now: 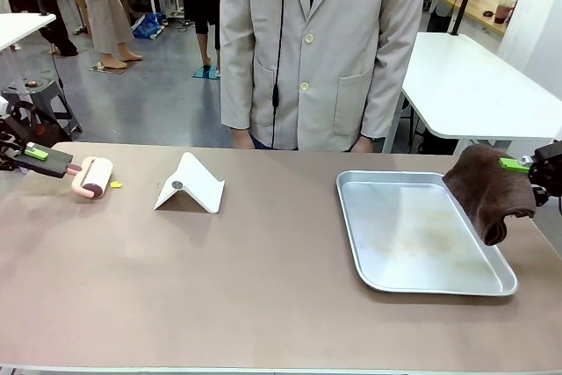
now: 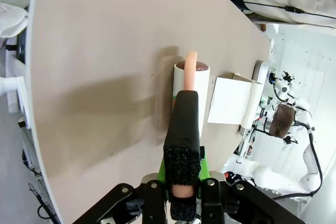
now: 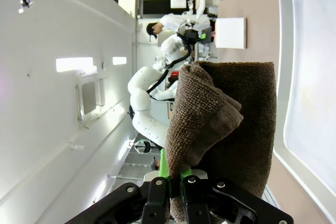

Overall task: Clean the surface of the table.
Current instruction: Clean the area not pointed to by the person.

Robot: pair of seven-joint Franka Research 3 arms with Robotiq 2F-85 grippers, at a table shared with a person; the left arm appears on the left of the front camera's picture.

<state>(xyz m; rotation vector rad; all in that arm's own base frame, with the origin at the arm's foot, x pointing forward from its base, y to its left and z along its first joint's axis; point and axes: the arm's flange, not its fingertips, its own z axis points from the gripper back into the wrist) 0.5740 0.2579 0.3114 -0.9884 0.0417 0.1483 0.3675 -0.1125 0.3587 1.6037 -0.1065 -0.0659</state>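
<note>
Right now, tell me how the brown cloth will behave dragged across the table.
Probably floppy: the brown cloth droops in folds from the right gripper. Likely light, hanging from one pinched edge. Its nubby weave should drag, not slide.

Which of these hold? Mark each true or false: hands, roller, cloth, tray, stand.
1. The left hand is shut on the lint roller by its black handle. True.
2. The brown cloth lies flat inside the metal tray. False: it hangs from the right hand, which is shut on it, over the tray's right rim.
3. The white folded stand sits in the tray. False: it stands on the table, between the roller and the tray.
4. A small yellow scrap lies on the table beside the roller. True.
</note>
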